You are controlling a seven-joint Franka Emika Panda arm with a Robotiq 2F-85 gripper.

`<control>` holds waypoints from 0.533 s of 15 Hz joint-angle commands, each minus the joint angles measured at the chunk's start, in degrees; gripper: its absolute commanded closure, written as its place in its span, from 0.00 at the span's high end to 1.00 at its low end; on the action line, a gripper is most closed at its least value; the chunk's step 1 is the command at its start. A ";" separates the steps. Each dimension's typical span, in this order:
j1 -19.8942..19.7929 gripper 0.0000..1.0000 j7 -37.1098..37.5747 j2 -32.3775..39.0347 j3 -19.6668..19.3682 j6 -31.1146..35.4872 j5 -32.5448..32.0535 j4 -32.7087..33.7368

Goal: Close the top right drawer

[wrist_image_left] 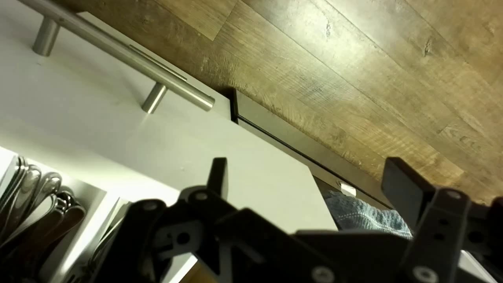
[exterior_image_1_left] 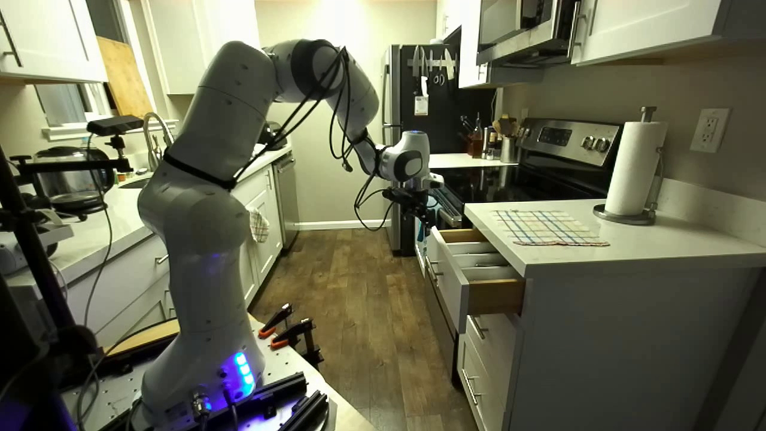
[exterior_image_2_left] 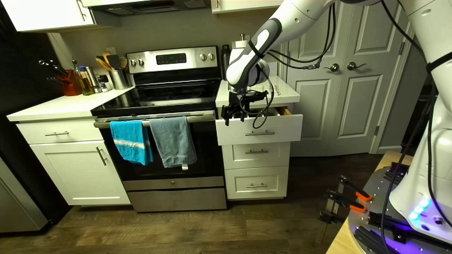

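Clearly, the drawer [exterior_image_1_left: 453, 281] juts well out beneath the front edge of the counter [exterior_image_1_left: 670, 242], so pushing it home looks like the step in hand. The claw [wrist_image_left: 306, 177] hangs near the front corner by the stove [exterior_image_2_left: 159, 111], its fingers [wrist_image_left: 401, 192] wide apart, gripping nothing; whether either touches the drawer, I cannot tell.

Best, I think, to bring the fingers together, set them on the outer face [exterior_image_2_left: 282, 127] near the handle [exterior_image_2_left: 259, 133], and push square to the counter's front edge. A shove at the stove end could make the drawer bind; ease off near the finish so nothing knocks that edge.

The face is a flat, smooth white slab, the handle a round brushed-metal bar on two posts, the side walls [exterior_image_1_left: 495, 297] tan wood. Inside, rounded, polished cutlery [wrist_image_left: 45, 200] may rattle. Just behind the front edge lies a thin checked cloth [exterior_image_1_left: 547, 228]; past the stove corner hangs a nubbly towel [wrist_image_left: 365, 216].
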 commanded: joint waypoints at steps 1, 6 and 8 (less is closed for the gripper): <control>-0.09 1.00 1.36 4.20 -1.27 2.03 -0.33 5.08; -0.01 1.00 1.89 6.97 -2.62 1.92 -0.58 9.27; 0.09 1.00 2.14 7.61 -3.07 1.80 -0.66 10.31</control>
